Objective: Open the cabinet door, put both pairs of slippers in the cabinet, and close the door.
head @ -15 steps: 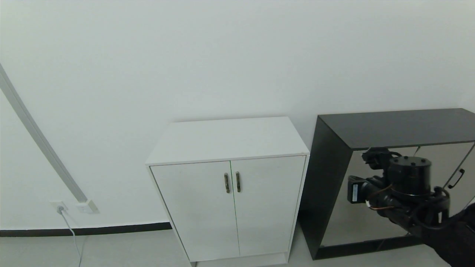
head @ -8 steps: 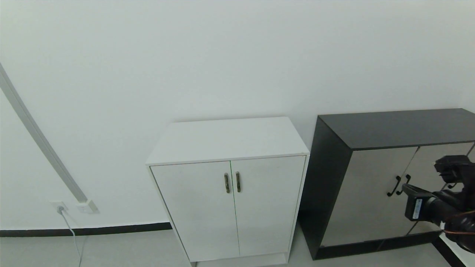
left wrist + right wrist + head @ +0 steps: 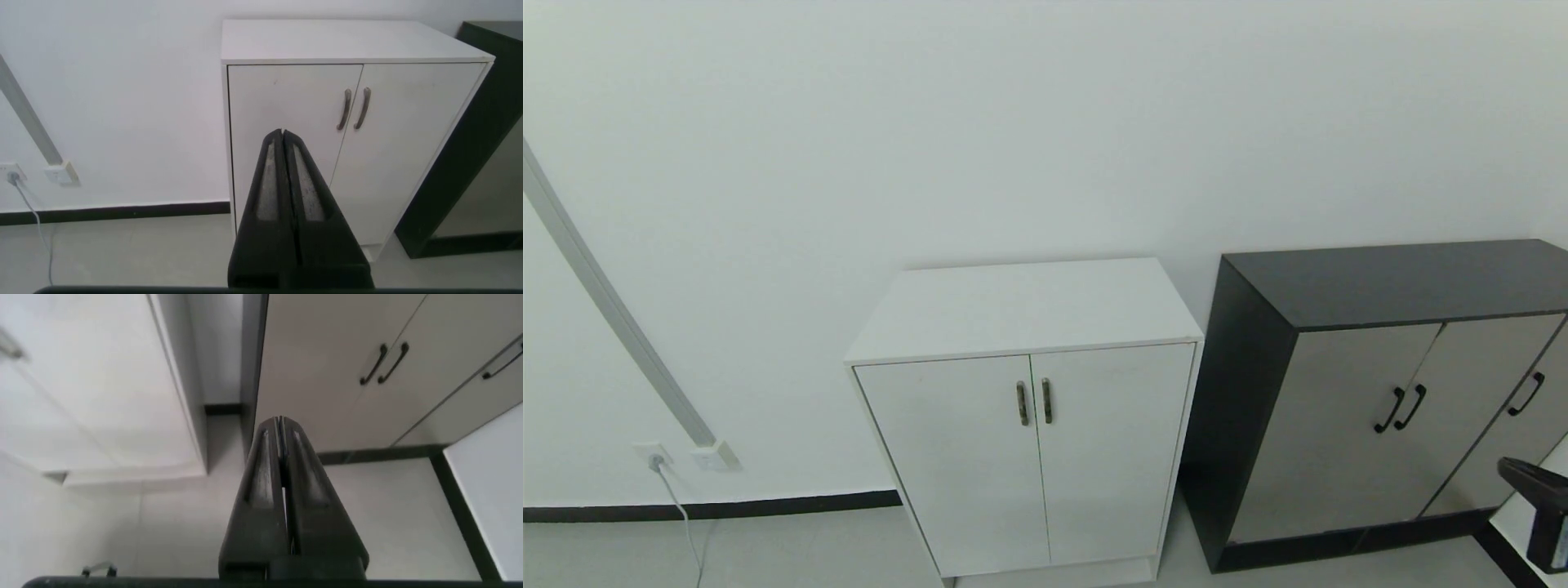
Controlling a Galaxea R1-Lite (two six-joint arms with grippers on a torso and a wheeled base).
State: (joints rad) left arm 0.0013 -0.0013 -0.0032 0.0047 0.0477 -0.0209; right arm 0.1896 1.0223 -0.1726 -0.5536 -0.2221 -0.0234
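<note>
Two cabinets stand side by side against the wall (image 3: 1013, 122). The black cabinet (image 3: 1388, 282) is on the right, and its grey doors are shut flat. A pair of dark handles (image 3: 1401, 408) meets at the middle seam. The white cabinet (image 3: 1025, 306) is just beside it on the left, also shut, with its own two handles (image 3: 1022, 403) close together at the centre.

The left tool (image 3: 283, 143) is clenched, fingers pressed together with nothing between them. It points at the white cabinet's left door and hangs well apart from it. The right tool (image 3: 279, 429) is clenched and empty too. It is angled down over the floor (image 3: 809, 547) in front of the black cabinet, not touching it.

Low on the wall to the left, a socket (image 3: 652, 456) has a cable (image 3: 682, 514) trailing down from it.
</note>
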